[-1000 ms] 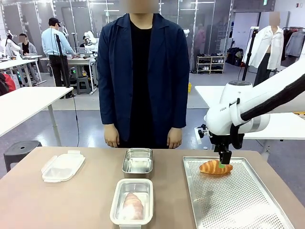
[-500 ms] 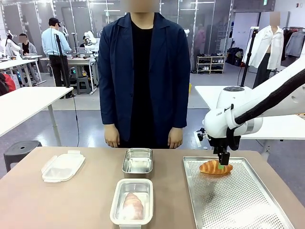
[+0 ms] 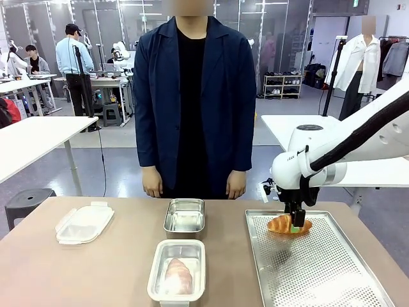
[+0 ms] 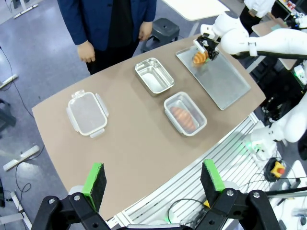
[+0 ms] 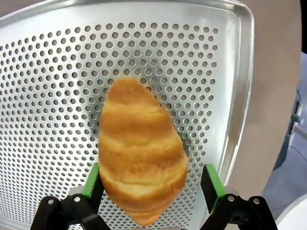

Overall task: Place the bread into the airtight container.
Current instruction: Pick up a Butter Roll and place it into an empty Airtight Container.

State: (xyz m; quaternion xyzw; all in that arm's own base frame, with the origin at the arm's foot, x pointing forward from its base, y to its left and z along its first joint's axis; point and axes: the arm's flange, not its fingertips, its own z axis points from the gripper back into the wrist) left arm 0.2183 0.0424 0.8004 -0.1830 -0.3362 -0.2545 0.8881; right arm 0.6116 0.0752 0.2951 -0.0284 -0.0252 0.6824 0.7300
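Nearest, left end effector (image 4: 153,178) high over the tabletop (image 4: 124,143), released and empty. Next, first croissant (image 3: 178,275) already lying in the near container (image 3: 155,275), lid (image 3: 84,223) off to the side. Farther back on the perforated tray (image 3: 332,268) — second croissant (image 3: 278,224), straddled by the right end effector (image 3: 294,224), pads spread, not yet clamped. Beyond, person (image 3: 192,96) standing, hands down. Probably halfway: grasp, carry and placing left.

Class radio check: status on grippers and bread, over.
Right gripper open, astride croissant on perforated tray. Left gripper open, high over table. Nothing blocking the steel container.
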